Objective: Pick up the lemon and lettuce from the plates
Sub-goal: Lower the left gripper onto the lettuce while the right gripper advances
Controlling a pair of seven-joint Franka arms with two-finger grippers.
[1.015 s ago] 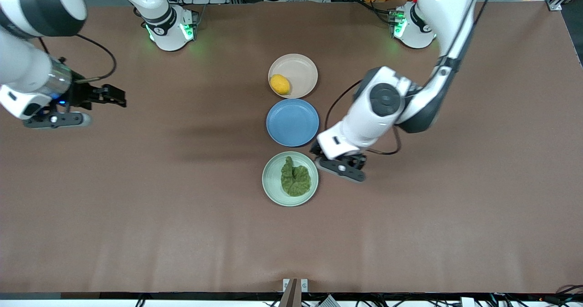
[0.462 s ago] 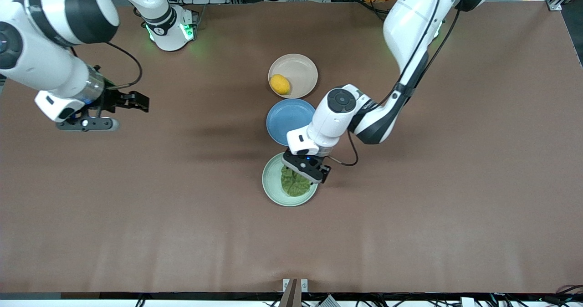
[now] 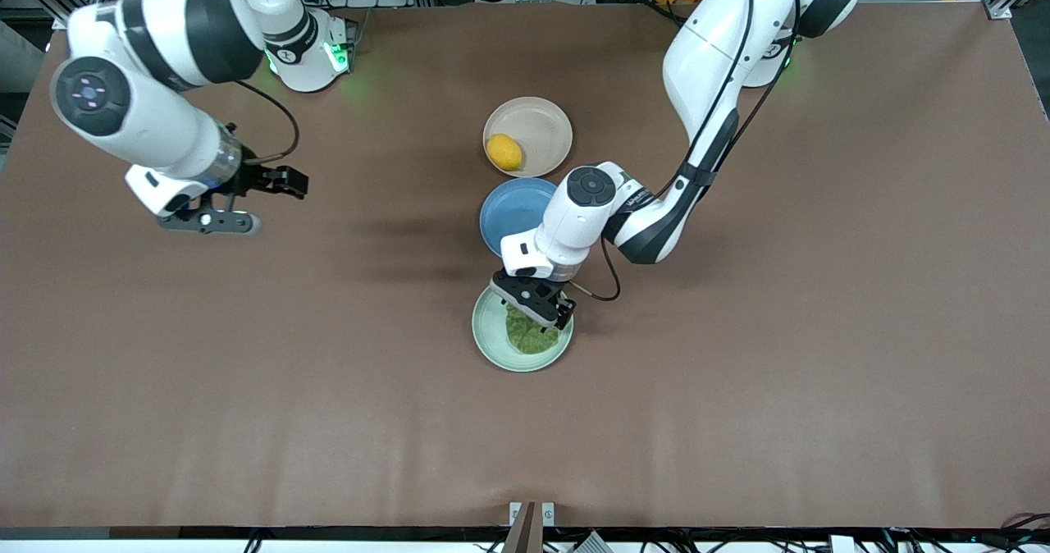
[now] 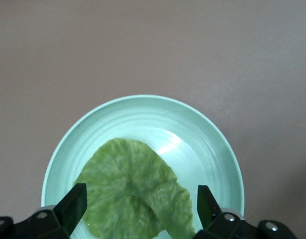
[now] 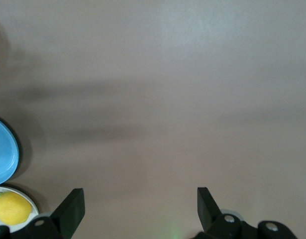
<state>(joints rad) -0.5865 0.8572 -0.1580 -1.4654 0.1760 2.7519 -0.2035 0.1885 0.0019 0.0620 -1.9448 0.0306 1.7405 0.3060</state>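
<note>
The lettuce (image 3: 529, 335) lies on the mint green plate (image 3: 490, 341), the plate nearest the front camera. My left gripper (image 3: 543, 307) is open, low over the lettuce; in the left wrist view its two fingers stand either side of the leaf (image 4: 133, 191) on the plate (image 4: 143, 117). The lemon (image 3: 504, 152) lies on the beige-pink plate (image 3: 541, 126) and shows in the right wrist view (image 5: 12, 207). My right gripper (image 3: 275, 182) is open and empty over bare table toward the right arm's end.
A blue plate (image 3: 509, 212) lies between the two other plates, partly under the left arm's wrist. The brown tabletop (image 3: 738, 372) surrounds the row of plates.
My left gripper has swung from beside the green plate to over the lettuce and come down. My right arm has moved toward the plates.
</note>
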